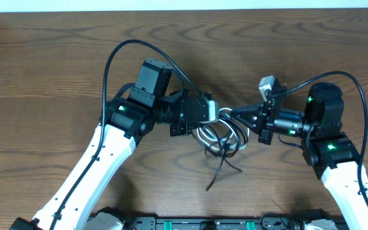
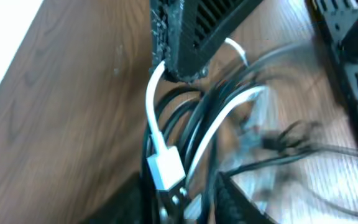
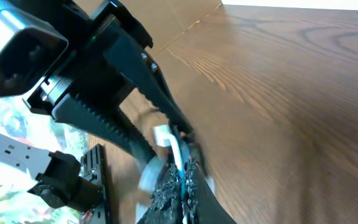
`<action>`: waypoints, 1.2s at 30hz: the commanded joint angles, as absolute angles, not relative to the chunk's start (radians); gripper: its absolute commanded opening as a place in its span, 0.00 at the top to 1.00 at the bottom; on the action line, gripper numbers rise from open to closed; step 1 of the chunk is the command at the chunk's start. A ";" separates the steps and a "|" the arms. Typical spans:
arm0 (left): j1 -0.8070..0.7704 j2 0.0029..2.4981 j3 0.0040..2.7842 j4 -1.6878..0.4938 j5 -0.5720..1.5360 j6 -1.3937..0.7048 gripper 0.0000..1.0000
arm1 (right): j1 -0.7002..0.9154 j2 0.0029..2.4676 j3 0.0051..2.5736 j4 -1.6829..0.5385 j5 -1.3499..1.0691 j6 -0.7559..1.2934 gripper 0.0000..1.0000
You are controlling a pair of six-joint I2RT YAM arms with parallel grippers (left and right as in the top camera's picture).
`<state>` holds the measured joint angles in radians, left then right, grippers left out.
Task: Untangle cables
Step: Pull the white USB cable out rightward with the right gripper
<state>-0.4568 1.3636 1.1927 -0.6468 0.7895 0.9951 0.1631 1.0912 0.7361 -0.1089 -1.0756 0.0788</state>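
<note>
The cables (image 1: pixel 222 137) hang bunched in the air over mid-table (image 1: pixel 43 64), toward the near edge, just below both hands. The right hand (image 1: pixel 235 115) is clamped on the white cable (image 2: pixel 151 106). The left hand (image 1: pixel 214 115) stands apart around its plug (image 2: pixel 165 168). The white cable runs from hand to hand.

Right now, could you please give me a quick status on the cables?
Left gripper part open, astride the white cable near its plug. Right gripper shut on white cable. Black cables bunched around it. Nothing else in the way.
</note>
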 commanded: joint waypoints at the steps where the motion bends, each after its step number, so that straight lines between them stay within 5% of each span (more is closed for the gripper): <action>1: -0.462 1.364 1.212 -0.644 0.795 1.000 0.63 | 0.162 1.095 0.755 -0.109 -1.046 0.070 0.99; 20: -0.461 1.364 1.212 -0.667 0.649 0.989 0.63 | -0.003 1.090 0.756 -0.085 -1.074 0.134 0.99; 21: -0.461 1.364 1.212 -0.675 0.649 0.989 0.60 | -0.009 1.090 0.756 -0.084 -1.077 0.134 0.99; 22: -0.462 1.366 1.212 -0.685 0.649 0.989 0.46 | -0.012 1.090 0.756 -0.086 -1.076 0.134 0.99; 23: -0.461 1.370 1.209 -0.701 0.641 0.990 0.09 | -0.019 1.090 0.756 -0.086 -1.072 0.134 0.99; 36: -0.463 1.461 1.201 -0.769 0.647 0.964 0.05 | -0.125 1.090 0.756 0.221 -1.150 0.418 0.99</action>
